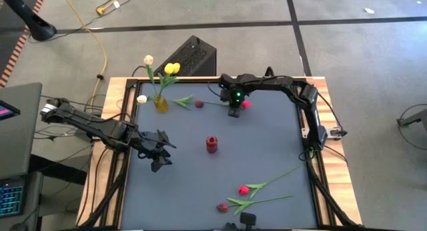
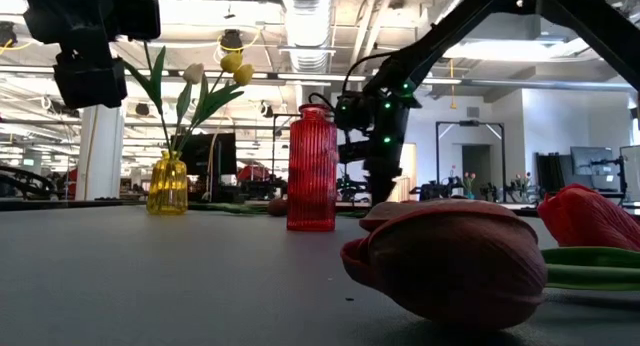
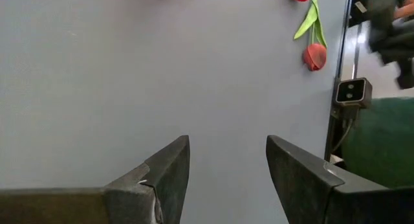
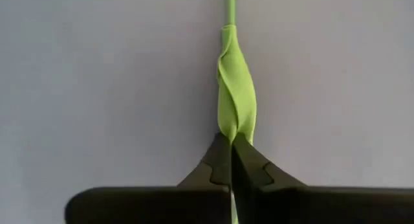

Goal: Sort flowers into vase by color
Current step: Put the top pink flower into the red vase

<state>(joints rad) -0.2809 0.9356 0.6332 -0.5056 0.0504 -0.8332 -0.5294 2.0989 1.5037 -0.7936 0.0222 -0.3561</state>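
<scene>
A yellow vase (image 1: 161, 103) at the far left of the mat holds yellow and white flowers. A red vase (image 1: 212, 145) stands mid-table. My right gripper (image 1: 235, 111) is shut on the green stem of a red-headed flower (image 1: 246, 104) lying near the far edge. A maroon head (image 1: 199, 104) and a leaf lie to its left. Two more flowers, a red one (image 1: 243, 189) and a maroon one (image 1: 222, 207), lie on the mat near the front edge. My left gripper (image 1: 160, 161) hangs open above the mat's left side, with nothing between its fingers. My right gripper pinches the stem where a green leaf wraps around it (image 4: 235, 128), between its two fingertips (image 4: 217, 162). The fingers come from above, pointing down, and lie across the stem. The stem runs on along the mat beyond the fingers.
The mat is framed by black rails (image 1: 313, 157). A small camera (image 1: 248, 219) sits at the front edge. Bare mat lies between the red vase and my right gripper. In the low view, the red vase (image 2: 312, 168) stands in front of my right gripper (image 2: 382, 191).
</scene>
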